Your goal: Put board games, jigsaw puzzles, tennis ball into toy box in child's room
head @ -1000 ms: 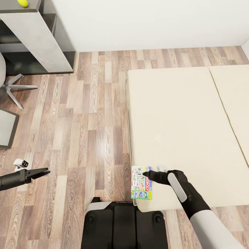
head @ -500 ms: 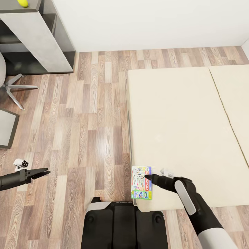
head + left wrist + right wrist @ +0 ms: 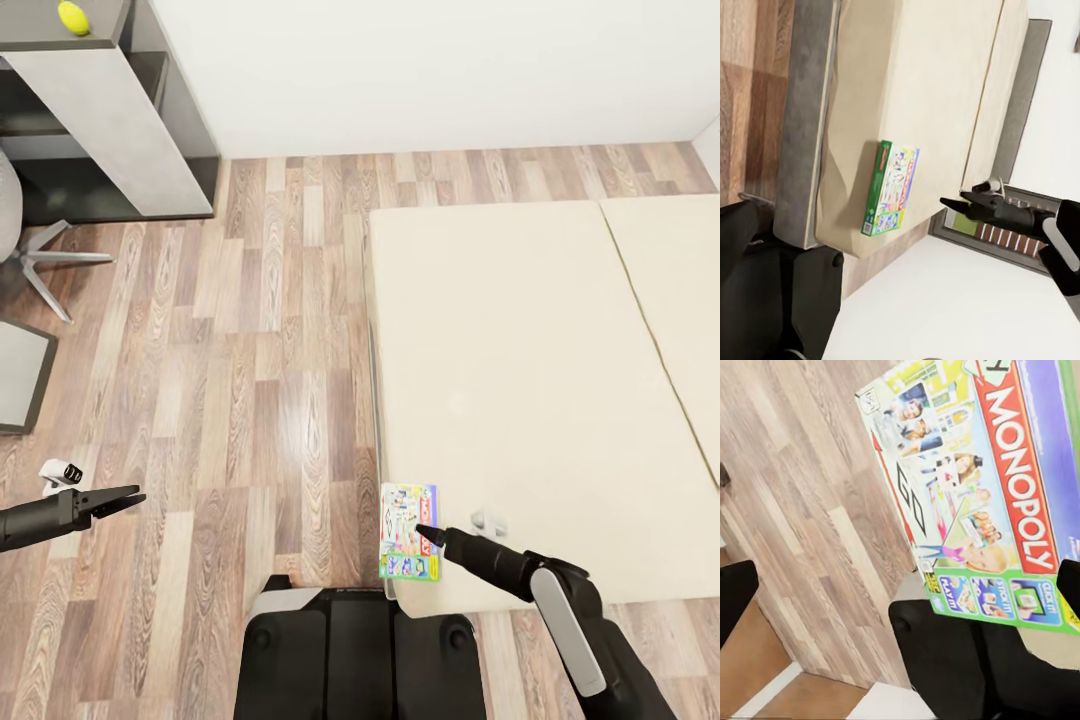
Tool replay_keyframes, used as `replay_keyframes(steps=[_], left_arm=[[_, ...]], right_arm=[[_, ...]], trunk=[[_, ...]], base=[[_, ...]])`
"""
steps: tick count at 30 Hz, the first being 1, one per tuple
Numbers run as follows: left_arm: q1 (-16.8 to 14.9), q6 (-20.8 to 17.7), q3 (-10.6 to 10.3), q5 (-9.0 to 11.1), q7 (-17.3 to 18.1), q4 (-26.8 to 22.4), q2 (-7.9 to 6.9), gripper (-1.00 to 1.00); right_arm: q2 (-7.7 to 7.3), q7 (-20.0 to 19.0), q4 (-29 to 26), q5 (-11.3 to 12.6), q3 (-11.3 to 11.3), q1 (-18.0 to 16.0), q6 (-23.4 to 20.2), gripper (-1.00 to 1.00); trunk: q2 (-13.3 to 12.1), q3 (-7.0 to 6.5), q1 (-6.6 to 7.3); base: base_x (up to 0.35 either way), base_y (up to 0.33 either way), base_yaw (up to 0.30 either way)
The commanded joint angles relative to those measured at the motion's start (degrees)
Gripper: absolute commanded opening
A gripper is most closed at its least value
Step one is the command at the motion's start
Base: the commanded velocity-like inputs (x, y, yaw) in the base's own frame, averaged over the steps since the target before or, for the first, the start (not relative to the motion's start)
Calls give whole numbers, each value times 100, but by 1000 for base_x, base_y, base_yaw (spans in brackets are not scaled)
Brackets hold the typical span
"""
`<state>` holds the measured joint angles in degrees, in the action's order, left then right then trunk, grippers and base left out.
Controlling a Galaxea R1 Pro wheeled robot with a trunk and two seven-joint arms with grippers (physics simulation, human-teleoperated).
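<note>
One board game (image 3: 408, 532), a white Monopoly box with a red logo and green edges, lies flat on the near left corner of the bed (image 3: 520, 350). My right gripper (image 3: 422, 533) hovers open at the box's right edge. In the right wrist view the box (image 3: 975, 495) lies between the spread fingertips (image 3: 735, 600), untouched. From the left wrist view I see the same box (image 3: 891, 187), the mattress (image 3: 922, 82) and the right gripper (image 3: 951, 202). My left gripper (image 3: 128, 497) hangs open and empty over the floor, far left. The tennis ball (image 3: 72, 17) rests on the table (image 3: 60, 30) at the far left.
Wood plank floor (image 3: 260, 380) lies between the bed and the table. A chair's star base (image 3: 40, 255) and a dark-framed grey panel (image 3: 18, 375) sit at the left edge. My own base (image 3: 360, 650) stands against the bed's near corner. A white wall runs behind.
My right gripper has drawn back toward my body along the game box's right edge. The head view has tilted slightly. The box and left arm have not moved.
</note>
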<state>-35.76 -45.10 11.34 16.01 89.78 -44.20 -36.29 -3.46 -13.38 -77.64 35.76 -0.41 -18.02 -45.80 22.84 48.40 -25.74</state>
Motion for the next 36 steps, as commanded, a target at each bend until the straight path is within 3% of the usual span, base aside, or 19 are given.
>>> replay_keyframes(steps=[1,17,36], left_arm=[[-1,-61,-5,-1,22,0,-1,100],[-1,-60,-3,-9,22,0,-7,100],[-1,-60,-5,-10,22,0,-5,100]], right_arm=[[0,-96,-24,-19,-10,40,-22,100],[7,-915,-435,-25,11,371,379,100],[2,-1087,-811,-105,27,675,419,100]], trunk=[[8,-4,-4],[8,-153,-4],[8,-332,-4]], base=[[0,0,0],[0,0,0],[0,0,0]])
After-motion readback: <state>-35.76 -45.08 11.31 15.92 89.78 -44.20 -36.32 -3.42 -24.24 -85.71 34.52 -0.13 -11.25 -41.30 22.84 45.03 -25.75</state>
